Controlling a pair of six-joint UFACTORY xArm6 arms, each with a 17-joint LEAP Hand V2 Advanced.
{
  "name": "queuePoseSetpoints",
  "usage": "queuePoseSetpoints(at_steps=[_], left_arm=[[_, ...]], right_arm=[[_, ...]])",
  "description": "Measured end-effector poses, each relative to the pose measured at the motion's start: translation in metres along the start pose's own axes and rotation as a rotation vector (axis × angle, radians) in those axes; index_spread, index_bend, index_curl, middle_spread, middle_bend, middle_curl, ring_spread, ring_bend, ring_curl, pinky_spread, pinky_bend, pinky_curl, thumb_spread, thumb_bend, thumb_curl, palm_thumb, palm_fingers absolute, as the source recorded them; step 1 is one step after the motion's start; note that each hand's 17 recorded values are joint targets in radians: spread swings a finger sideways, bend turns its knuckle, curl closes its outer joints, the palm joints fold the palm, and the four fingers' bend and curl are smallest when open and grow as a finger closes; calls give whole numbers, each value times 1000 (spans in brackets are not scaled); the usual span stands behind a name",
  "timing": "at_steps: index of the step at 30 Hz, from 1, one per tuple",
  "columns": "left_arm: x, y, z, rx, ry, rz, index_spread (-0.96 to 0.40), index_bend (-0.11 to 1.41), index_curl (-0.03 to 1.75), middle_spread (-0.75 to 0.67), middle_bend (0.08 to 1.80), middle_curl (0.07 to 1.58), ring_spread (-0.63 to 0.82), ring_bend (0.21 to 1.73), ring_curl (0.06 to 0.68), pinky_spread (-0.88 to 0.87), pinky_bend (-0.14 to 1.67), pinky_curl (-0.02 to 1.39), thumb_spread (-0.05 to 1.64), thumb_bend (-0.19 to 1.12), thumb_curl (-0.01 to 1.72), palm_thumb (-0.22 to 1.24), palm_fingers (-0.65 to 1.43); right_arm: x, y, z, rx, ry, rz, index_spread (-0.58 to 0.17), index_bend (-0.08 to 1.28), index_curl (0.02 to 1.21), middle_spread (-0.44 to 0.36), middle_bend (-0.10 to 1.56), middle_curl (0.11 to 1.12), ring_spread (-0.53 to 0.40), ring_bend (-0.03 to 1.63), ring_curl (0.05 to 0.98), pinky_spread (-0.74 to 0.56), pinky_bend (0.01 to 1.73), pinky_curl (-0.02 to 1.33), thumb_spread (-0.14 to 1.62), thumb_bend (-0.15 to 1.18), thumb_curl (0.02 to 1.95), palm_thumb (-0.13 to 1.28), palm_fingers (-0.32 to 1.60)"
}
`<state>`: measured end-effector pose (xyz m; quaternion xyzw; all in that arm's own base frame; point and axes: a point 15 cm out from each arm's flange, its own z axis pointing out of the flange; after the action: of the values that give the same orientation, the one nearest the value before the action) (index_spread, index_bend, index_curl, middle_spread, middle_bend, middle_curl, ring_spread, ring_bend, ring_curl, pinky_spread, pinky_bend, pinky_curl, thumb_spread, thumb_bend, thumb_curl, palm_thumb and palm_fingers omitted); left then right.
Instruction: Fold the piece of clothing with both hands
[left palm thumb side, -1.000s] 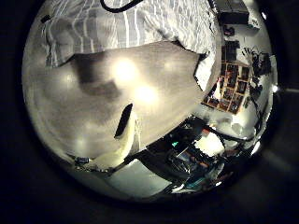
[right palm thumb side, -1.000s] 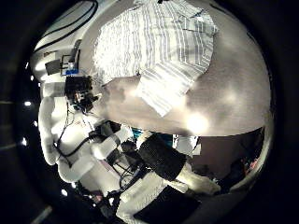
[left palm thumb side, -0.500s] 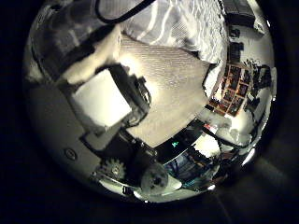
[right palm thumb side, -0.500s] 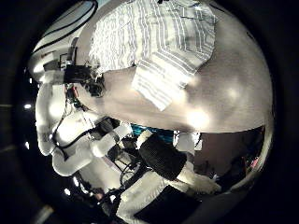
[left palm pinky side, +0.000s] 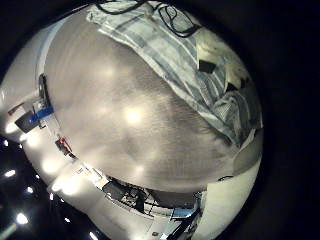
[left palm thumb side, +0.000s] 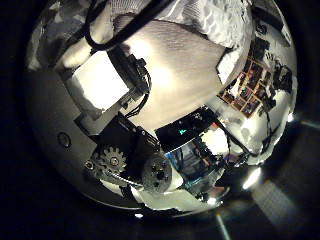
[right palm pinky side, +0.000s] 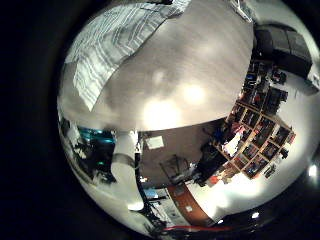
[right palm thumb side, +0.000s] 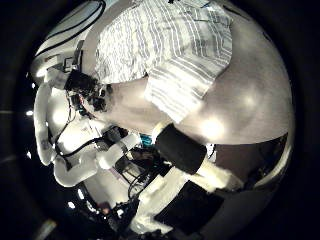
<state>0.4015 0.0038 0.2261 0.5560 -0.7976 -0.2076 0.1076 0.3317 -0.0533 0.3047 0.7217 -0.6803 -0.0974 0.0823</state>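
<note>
Fingers (left palm thumb side: 105, 85) swing across the left palm view; striped shirt (right palm thumb side: 170, 50) lies flat on the table (right palm pinky side: 190, 70), sleeve trailing toward its edge; neither hand's grip is clear.

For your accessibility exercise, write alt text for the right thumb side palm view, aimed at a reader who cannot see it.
A striped shirt lies spread on a table, one sleeve reaching toward the table's edge. Beside the table a white robot arm with a hand of black and white parts hangs near the shirt without touching it.
</note>
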Motion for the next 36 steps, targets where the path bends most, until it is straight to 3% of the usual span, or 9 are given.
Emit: queuePoseSetpoints(at_steps=[4, 7, 15, 22, 27, 29, 31, 33, 36], left_arm=[[3, -1, -9, 35, 10, 0, -624, 581, 861, -493, 1065, 797, -471, 1268, 500, -654, 835, 639, 1153, -21, 463, 662, 1089], [3, 2, -12, 39, 7, -3, -642, 594, 915, -493, 1079, 824, -463, 1294, 514, -658, 855, 673, 1176, -16, 455, 656, 1066], [1, 6, -15, 42, 8, -7, -677, 589, 1027, -490, 1090, 872, -450, 1317, 528, -669, 867, 736, 1194, -14, 446, 656, 1046], [-1, 8, -15, 43, 13, -15, -689, 556, 1094, -483, 1078, 895, -446, 1324, 530, -681, 858, 772, 1241, -22, 407, 578, 1039], [-2, 7, -15, 38, 13, -13, -697, 534, 1132, -482, 1070, 907, -445, 1325, 529, -682, 843, 796, 1274, -15, 384, 556, 1041], [-3, 8, -15, 37, 15, -13, -700, 530, 1144, -481, 1067, 911, -445, 1321, 527, -685, 837, 805, 1282, -15, 378, 549, 1047], [-4, 11, -17, 35, 18, -13, -702, 522, 1155, -480, 1067, 914, -445, 1318, 527, -688, 829, 813, 1289, -12, 373, 549, 1051], [-5, 13, -19, 33, 20, -11, -704, 514, 1166, -479, 1065, 917, -445, 1317, 526, -691, 822, 821, 1293, -12, 368, 548, 1052], [-4, 17, -22, 26, 25, 1, -708, 504, 1180, -478, 1061, 920, -446, 1315, 526, -696, 812, 833, 1297, -11, 364, 548, 1055]], right_arm=[[-1, -6, 38, -83, -4, -65, -383, 124, 266, -125, 275, 393, -161, 705, 293, 142, 501, 217, 1217, -14, 312, 486, 433], [0, -21, 57, -106, 21, -104, -365, 134, 258, -120, 291, 402, -166, 679, 294, 143, 531, 224, 1176, -22, 320, 487, 330], [-9, -58, 110, -164, 43, -145, -352, 155, 267, -74, 276, 395, -62, 566, 260, 225, 550, 227, 1133, -23, 336, 489, 175], [-7, -70, 120, -166, 126, -116, -335, 164, 273, -49, 266, 387, -8, 541, 253, 254, 541, 229, 1099, -27, 341, 465, 166], [0, -74, 121, -177, 225, -123, -313, 182, 288, -78, 284, 389, -75, 613, 264, 178, 501, 211, 1072, -18, 351, 493, 315], [-1, -76, 120, -177, 253, -132, -319, 169, 287, -133, 374, 418, -156, 694, 278, 42, 527, 198, 1060, -4, 368, 549, 542], [-3, -76, 119, -177, 264, -141, -344, 150, 281, -184, 420, 446, -227, 820, 321, -169, 675, 224, 1051, 0, 381, 603, 806], [-5, -77, 116, -167, 271, -148, -376, 184, 302, -225, 460, 478, -274, 889, 358, -317, 758, 251, 1039, -7, 391, 636, 915], [-8, -77, 112, -154, 276, -154, -430, 291, 366, -269, 577, 550, -300, 961, 414, -428, 845, 302, 1034, -1, 411, 705, 1168]])
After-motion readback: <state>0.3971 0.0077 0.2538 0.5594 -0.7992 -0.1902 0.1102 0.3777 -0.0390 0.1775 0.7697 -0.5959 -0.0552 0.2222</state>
